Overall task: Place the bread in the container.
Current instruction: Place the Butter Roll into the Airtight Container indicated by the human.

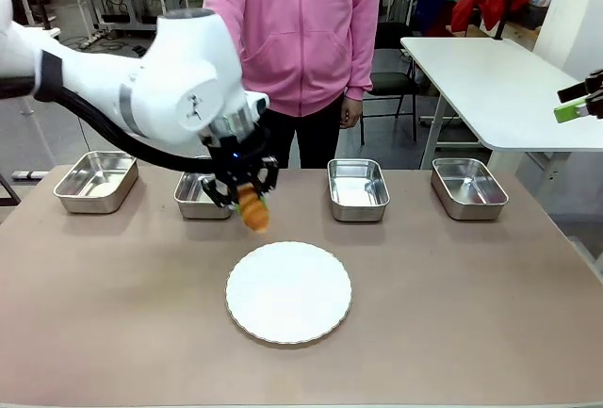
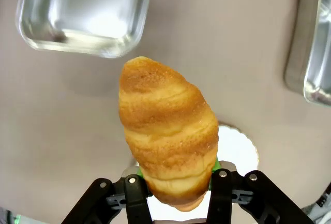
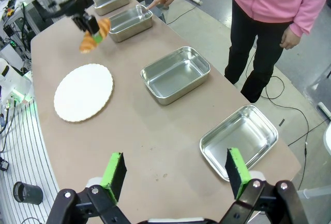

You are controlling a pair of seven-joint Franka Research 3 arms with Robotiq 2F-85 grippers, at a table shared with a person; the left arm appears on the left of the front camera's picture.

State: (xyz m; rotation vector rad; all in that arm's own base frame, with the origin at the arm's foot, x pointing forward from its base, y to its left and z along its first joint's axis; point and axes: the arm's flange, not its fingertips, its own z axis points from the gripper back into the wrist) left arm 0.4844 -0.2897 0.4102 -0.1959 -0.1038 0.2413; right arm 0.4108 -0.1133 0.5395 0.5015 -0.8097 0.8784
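Observation:
My left gripper (image 1: 247,191) is shut on the bread (image 1: 252,208), a golden ridged croissant, and holds it in the air above the table. In the left wrist view the bread (image 2: 165,131) stands up between the fingers (image 2: 130,197). Just beyond it lies a shiny steel container (image 2: 85,12), the second pan from the left (image 1: 200,196). In the right wrist view a person's finger (image 3: 155,0) points at this container (image 3: 130,22), and the bread (image 3: 94,35) hangs near it. My right gripper (image 3: 176,167) is open, high off to the right (image 1: 579,106).
A round white plate (image 1: 288,292) lies mid-table, below and right of the bread. Three more steel pans stand in the back row: far left (image 1: 96,182), right of centre (image 1: 358,188) and far right (image 1: 468,187). A person in pink (image 1: 292,31) stands at the far edge.

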